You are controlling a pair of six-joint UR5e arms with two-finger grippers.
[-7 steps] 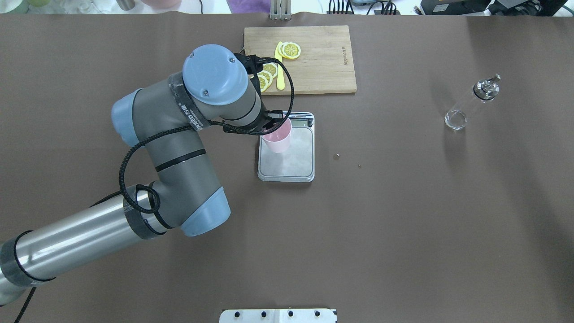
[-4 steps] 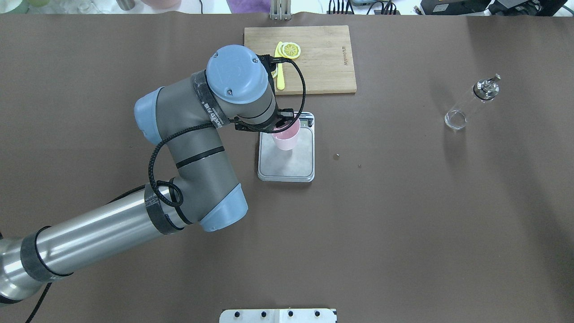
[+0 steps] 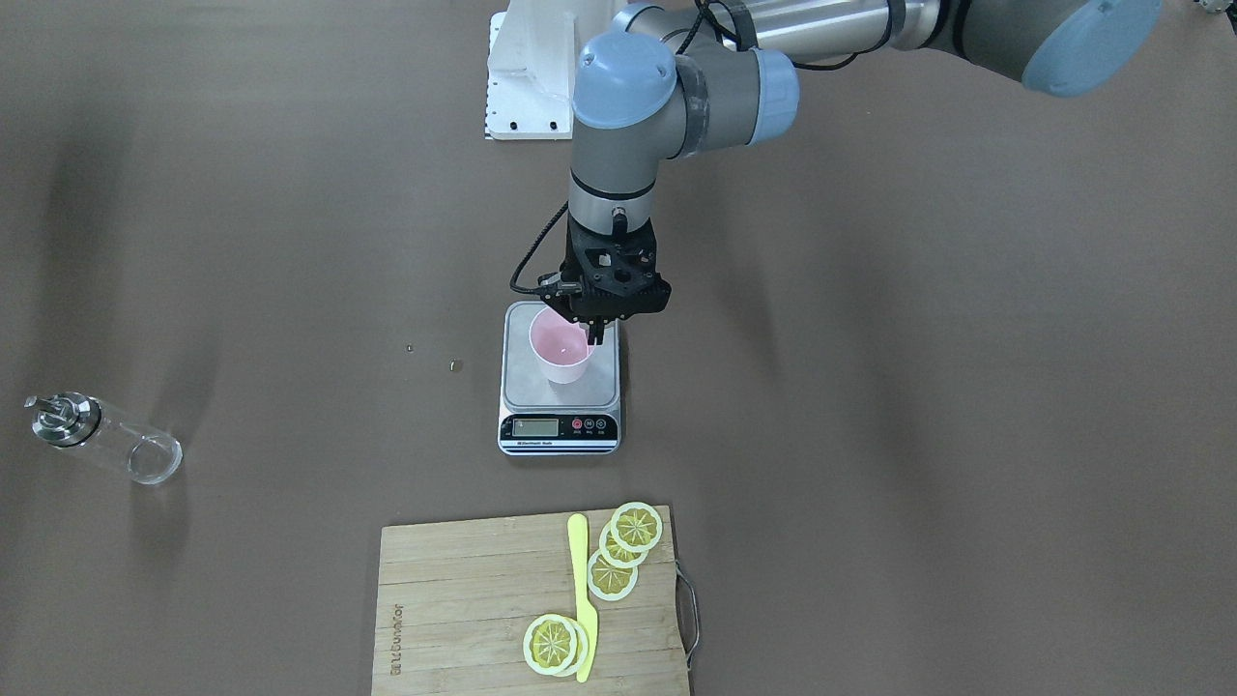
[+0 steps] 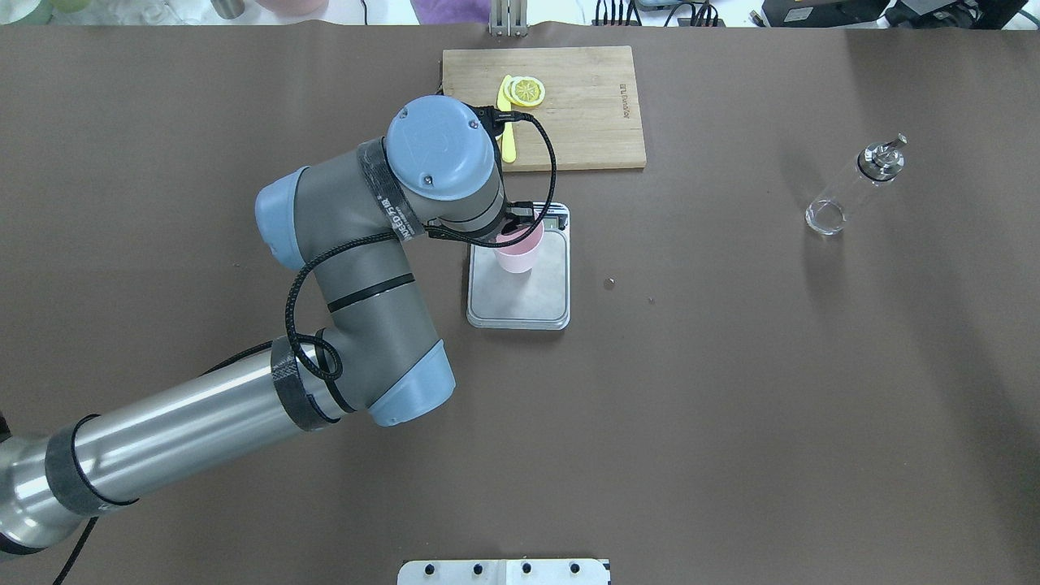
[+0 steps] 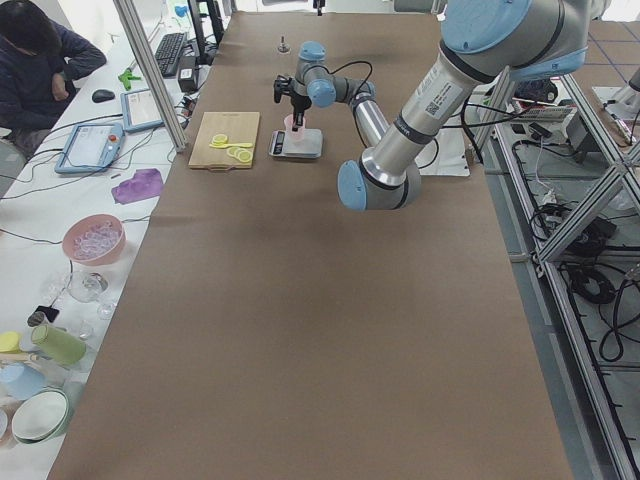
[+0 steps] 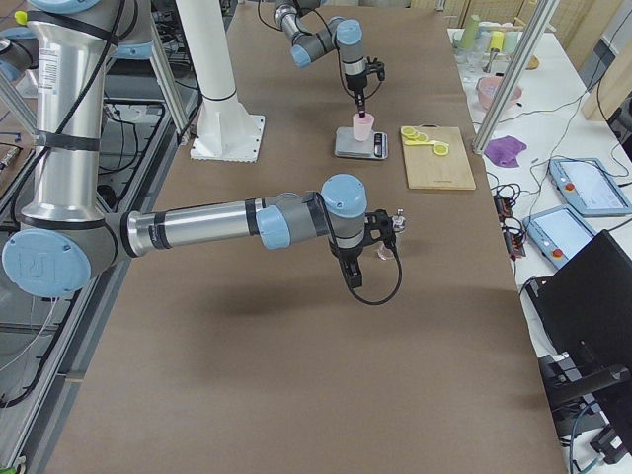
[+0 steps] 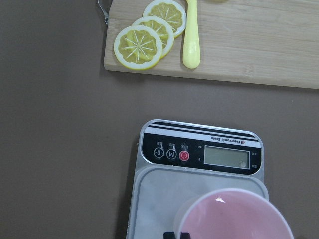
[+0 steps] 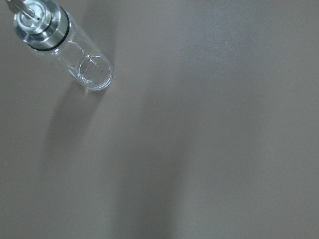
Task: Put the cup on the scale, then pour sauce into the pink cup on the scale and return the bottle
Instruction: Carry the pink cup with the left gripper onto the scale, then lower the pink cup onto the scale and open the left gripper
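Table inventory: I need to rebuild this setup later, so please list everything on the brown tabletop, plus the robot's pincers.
pale pink plastic cup: one, pink, upright on the scale's platform.
small steel-topped digital scale: one, grey with a black front strip, table centre.
clear glass bottle with metal cap: one, transparent, alone toward the robot's right.
wooden cutting board: one, light brown, beyond the scale from the robot.
lemon slices: about five, yellow, on the board.
yellow plastic knife: one, yellow, on the board among the slices.
left pincer: one, black, closed on the cup's rim.
right pincer: one, black, near the bottle; open or shut unclear.
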